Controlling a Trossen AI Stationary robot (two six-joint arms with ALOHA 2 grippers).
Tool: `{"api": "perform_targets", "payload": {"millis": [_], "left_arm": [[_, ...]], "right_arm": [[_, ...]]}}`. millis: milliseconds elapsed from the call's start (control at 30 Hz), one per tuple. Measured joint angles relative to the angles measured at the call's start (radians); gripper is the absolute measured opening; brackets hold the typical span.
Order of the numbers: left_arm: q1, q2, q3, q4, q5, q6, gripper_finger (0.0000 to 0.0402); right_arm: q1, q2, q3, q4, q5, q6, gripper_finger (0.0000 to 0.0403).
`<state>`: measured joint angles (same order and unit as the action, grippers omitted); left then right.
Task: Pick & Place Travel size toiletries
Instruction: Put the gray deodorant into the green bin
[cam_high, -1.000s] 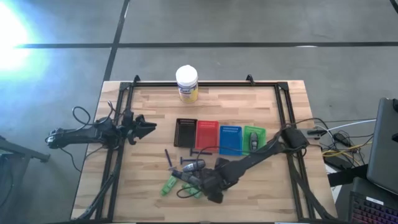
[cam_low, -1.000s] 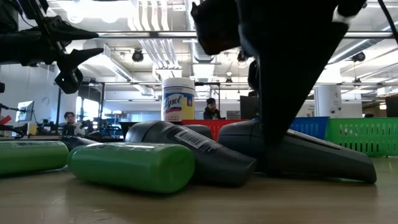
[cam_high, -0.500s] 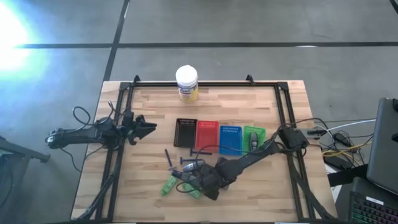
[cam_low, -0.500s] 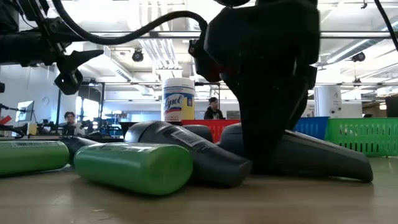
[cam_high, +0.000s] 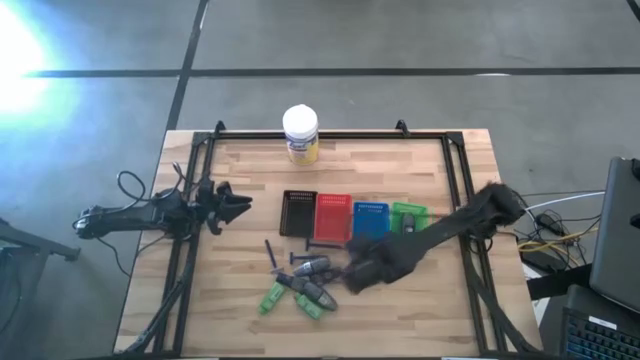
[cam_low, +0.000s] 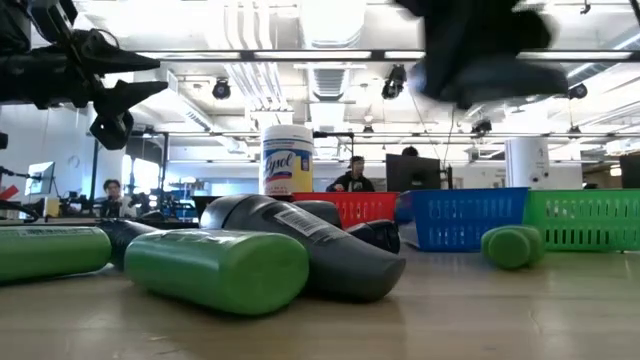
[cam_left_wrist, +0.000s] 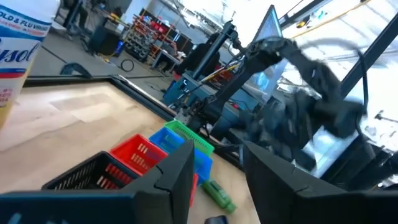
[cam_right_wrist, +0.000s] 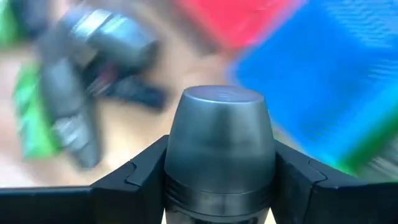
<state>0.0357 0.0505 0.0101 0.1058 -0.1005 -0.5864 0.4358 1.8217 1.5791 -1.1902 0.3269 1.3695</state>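
The travel size toiletries lie in a small pile (cam_high: 298, 285) on the wooden table: green tubes (cam_low: 215, 268) and grey mini bottles (cam_low: 300, 248), resting on their sides. Another green tube (cam_low: 512, 246) lies near the green tray (cam_high: 408, 216). My right gripper (cam_high: 353, 277) hangs above the table just right of the pile, shut on a grey mini bottle (cam_right_wrist: 219, 143). My left gripper (cam_high: 236, 207) waits at the table's left, raised and open, with nothing between its fingers (cam_left_wrist: 177, 180). My right gripper pinches the grey mini bottle by its two opposite sides (cam_right_wrist: 177, 171) between its two fingers (cam_right_wrist: 134, 183). The bottle lies across the fingers, its flat end (cam_right_wrist: 219, 96) sticking out from between them. It is lifted clear of the table.
Black (cam_high: 297, 212), red (cam_high: 333, 215), blue (cam_high: 370, 224) and green trays stand in a row at mid-table. A white-capped yellow jar (cam_high: 300, 133) stands at the far edge. Bare wood lies to the far left and near right. People sit in the room behind.
My right gripper has risen from the pile and gone toward the table's right and far side, nearer the trays. It has taken a grey mini bottle with it, which now hangs clear of the table. The other toiletries have stayed about where they were.
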Motion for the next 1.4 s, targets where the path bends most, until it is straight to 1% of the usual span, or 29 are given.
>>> {"api": "perform_targets", "payload": {"millis": [67, 133, 200, 267, 333, 467, 600, 700, 800, 1000, 1100, 1167, 1267, 1400], "left_arm": [[0.000, 0.000, 0.000, -0.003, -0.003, 0.006, 0.0142], [0.000, 0.000, 0.000, -0.002, -0.004, 0.006, 0.0142], [0.000, 0.000, 0.000, -0.003, -0.005, 0.008, 0.0142], [0.000, 0.000, 0.000, -0.006, -0.007, 0.008, 0.0142], [0.000, 0.000, 0.000, -0.006, -0.012, 0.008, 0.0142], [0.000, 0.000, 0.000, -0.007, -0.040, 0.008, 0.0142], [0.000, 0.000, 0.000, -0.011, -0.040, 0.008, 0.0142], [0.000, 0.000, 0.000, -0.011, -0.040, 0.008, 0.0142], [0.000, 0.000, 0.000, -0.011, -0.040, 0.007, 0.0142], [0.000, 0.000, 0.000, -0.010, -0.040, 0.007, 0.0142], [0.000, 0.000, 0.000, -0.011, -0.040, 0.007, 0.0142], [0.000, 0.000, 0.000, -0.010, -0.040, 0.007, 0.0142], [0.000, 0.000, 0.000, -0.010, -0.040, 0.006, 0.0142], [0.000, 0.000, 0.000, -0.010, -0.040, 0.006, 0.0142]], "right_arm": [[-0.005, -0.075, -0.029, -0.138, 0.031, 0.186, 0.0198], [-0.014, -0.151, -0.097, -0.231, 0.045, 0.361, 0.0198], [-0.024, -0.234, -0.188, -0.235, 0.081, 0.510, 0.0198], [-0.054, -0.318, -0.299, -0.217, 0.094, 0.598, 0.0198], [-0.094, -0.382, -0.413, -0.142, 0.093, 0.611, 0.0198], [-0.178, -0.457, -0.616, 0.077, 0.083, 0.551, 0.0198], [-0.245, -0.480, -0.737, 0.192, 0.077, 0.529, 0.0198], [-0.266, -0.491, -0.775, 0.259, 0.062, 0.499, 0.0199], [-0.272, -0.484, -0.796, 0.291, 0.029, 0.477, 0.0225], [-0.272, -0.485, -0.796, 0.303, 0.037, 0.457, 0.0309], [-0.268, -0.486, -0.779, 0.303, 0.044, 0.384, 0.0342], [-0.252, -0.481, -0.745, 0.321, 0.057, 0.274, 0.0358], [-0.218, -0.455, -0.683, 0.434, 0.058, 0.014, 0.0365], [-0.177, -0.360, -0.596, 0.607, -0.028, -0.372, 0.0362]]}}
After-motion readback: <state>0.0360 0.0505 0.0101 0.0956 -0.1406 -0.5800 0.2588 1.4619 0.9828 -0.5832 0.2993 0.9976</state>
